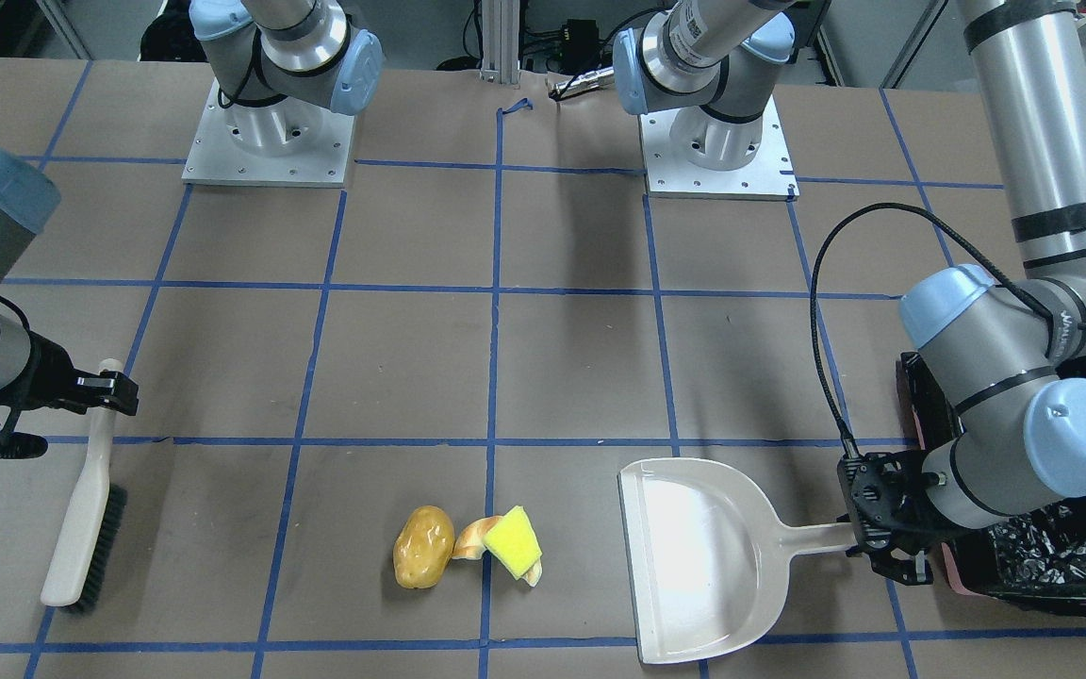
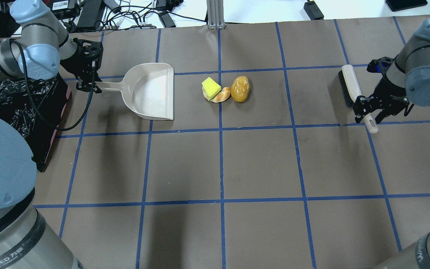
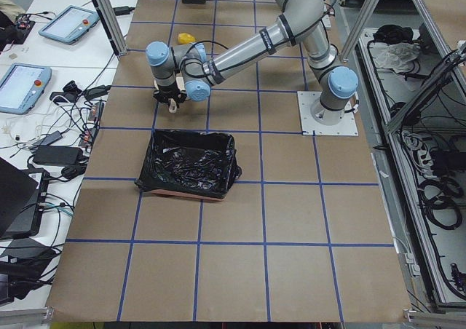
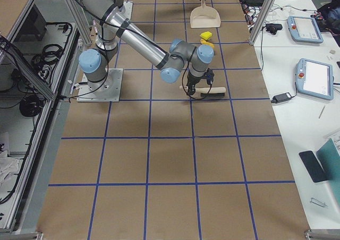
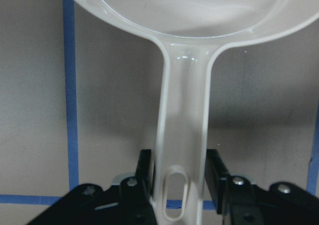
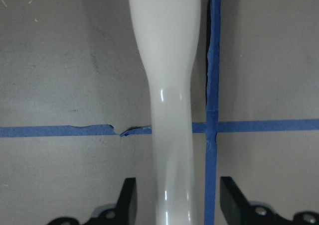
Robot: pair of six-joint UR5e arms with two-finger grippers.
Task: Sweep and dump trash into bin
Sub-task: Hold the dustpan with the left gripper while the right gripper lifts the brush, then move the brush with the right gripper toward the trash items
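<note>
Dustpan (image 5: 183, 135) handle sits pinched in left jaws; right jaws straddle the brush (image 6: 169, 110) handle wide, ungripped. Trash (image 2: 222, 94) lies on the counter (image 2: 259, 164) near the dustpan's mouth, bin (image 3: 191, 161) beyond. A skewed brush grip could roll the potato (image 2: 240, 89) past the dustpan.

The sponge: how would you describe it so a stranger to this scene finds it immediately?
On the brown table with blue tape lines, three small things lie together between the white dustpan and the brush. The sponge is the one nearest the dustpan, touching the bread; only it is bright yellow with flat faces and sharp corners, unlike the rounded potato.
</note>
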